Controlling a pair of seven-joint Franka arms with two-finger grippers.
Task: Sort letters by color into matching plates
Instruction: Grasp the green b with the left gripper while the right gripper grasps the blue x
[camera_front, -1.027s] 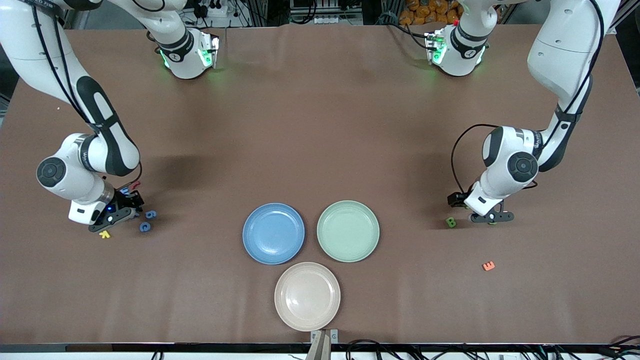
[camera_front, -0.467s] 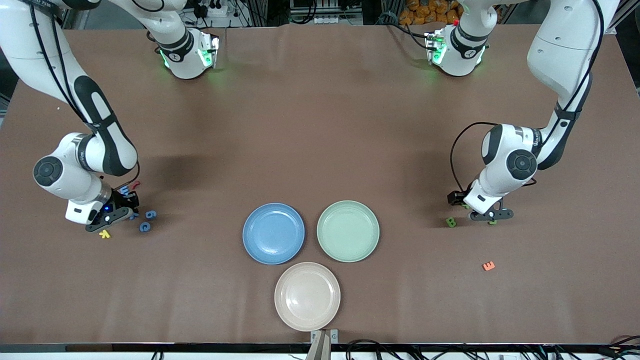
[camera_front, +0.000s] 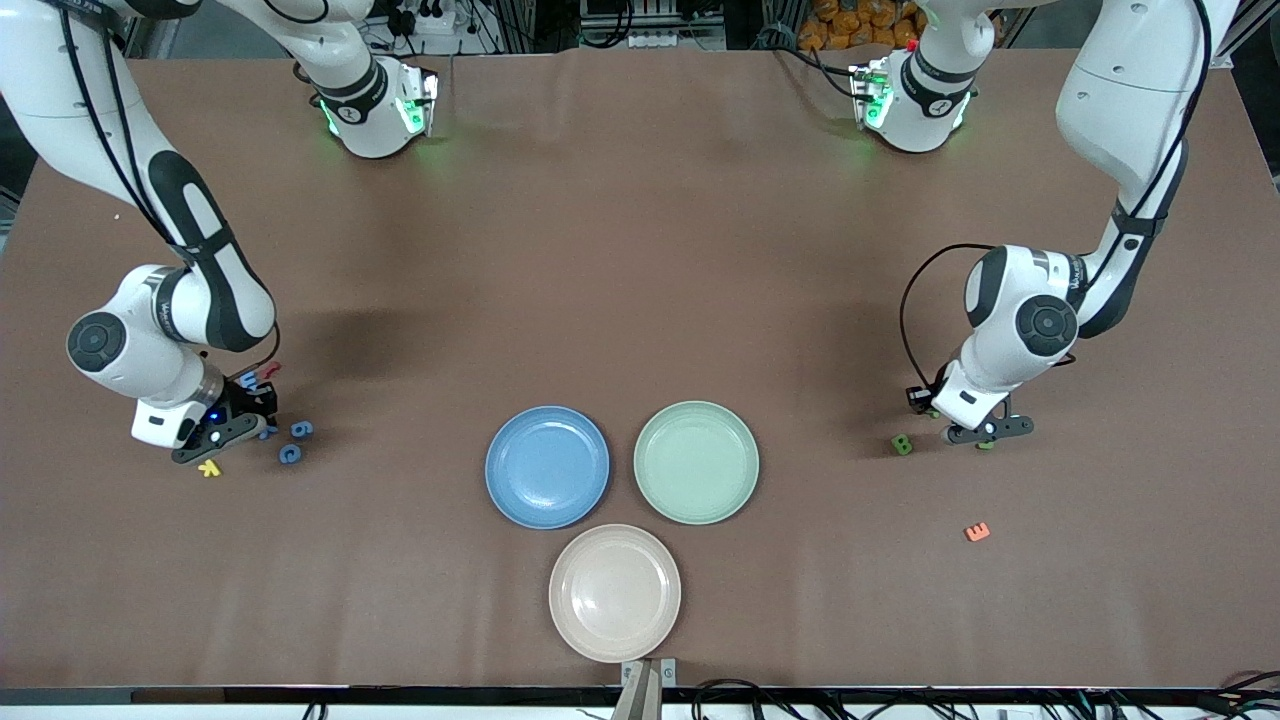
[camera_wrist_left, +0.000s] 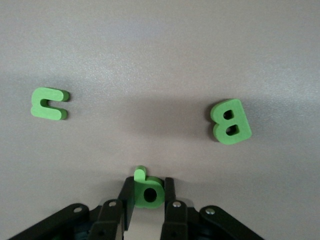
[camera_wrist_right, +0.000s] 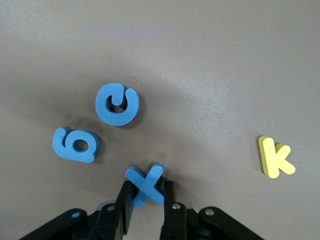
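Right arm's end of the table: the right gripper (camera_wrist_right: 145, 192) has its jaws closed on the blue X (camera_wrist_right: 145, 184), with the blue C (camera_wrist_right: 117, 104), blue 6 (camera_wrist_right: 75, 144) and yellow k (camera_wrist_right: 275, 156) lying near. Raise it straight up so you clear them, then carry it to the blue plate (camera_front: 547, 466). Centre: the green plate (camera_front: 696, 462) sits beside it, the beige plate (camera_front: 614, 592) nearer the camera. Left arm's end: the left gripper (camera_wrist_left: 148, 195) pinches a green letter (camera_wrist_left: 148, 189); keep its lift vertical, away from the green B (camera_wrist_left: 231, 122) and the other green letter (camera_wrist_left: 48, 103).
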